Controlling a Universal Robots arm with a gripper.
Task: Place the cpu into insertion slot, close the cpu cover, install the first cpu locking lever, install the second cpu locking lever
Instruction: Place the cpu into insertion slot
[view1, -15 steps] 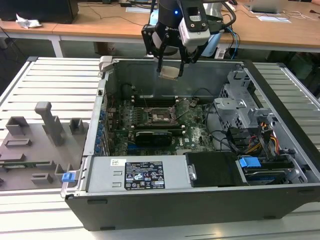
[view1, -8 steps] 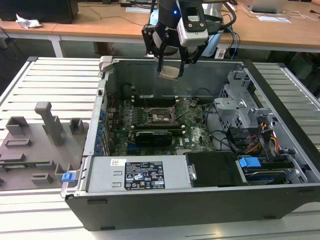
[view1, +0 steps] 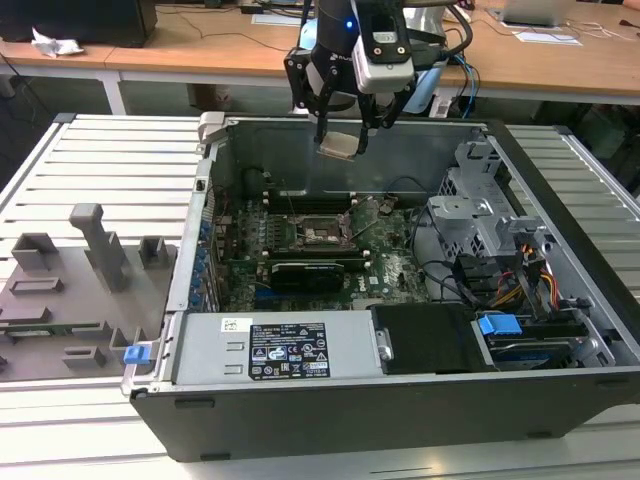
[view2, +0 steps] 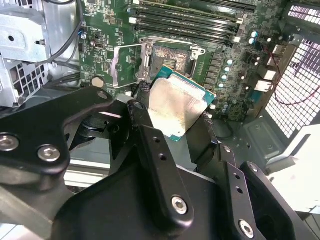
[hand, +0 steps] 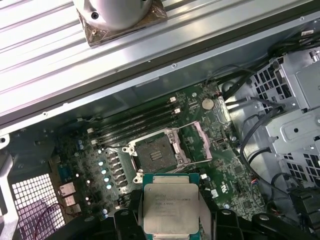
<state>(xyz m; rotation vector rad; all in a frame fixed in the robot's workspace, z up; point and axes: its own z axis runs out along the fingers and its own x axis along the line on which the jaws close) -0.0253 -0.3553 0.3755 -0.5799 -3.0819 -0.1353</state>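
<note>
Counter (view1: 100, 160): slatted metal. It carries the case that houses the insertion slot (view1: 322, 232).
Computer case (view1: 350, 400): open-topped, with its walls standing all round the insertion slot.
Circuit board (view1: 390, 250): green, lying flat, with the insertion slot set into it.
End effector (view1: 342, 135): it hangs high above the insertion slot, well apart from it, and is clenched on the cpu (view1: 339, 146) by its edges.
Cpu cover (hand: 204, 141): swung up on one side of the insertion slot, so the socket is bare.
Insertion slot: dark, square and empty in both wrist views.
Cpu: held flat with its metal top showing. In the first wrist view (hand: 171, 210) it is not yet over the insertion slot and sits off to one side of it.
Step in hand: you're on the first step, placing the chip. The cover and both levers are not yet done.
What it calls for: by my reading, the chip must be square to the insertion slot and level with it before it goes down, because the socket looks unforgiving.
</note>
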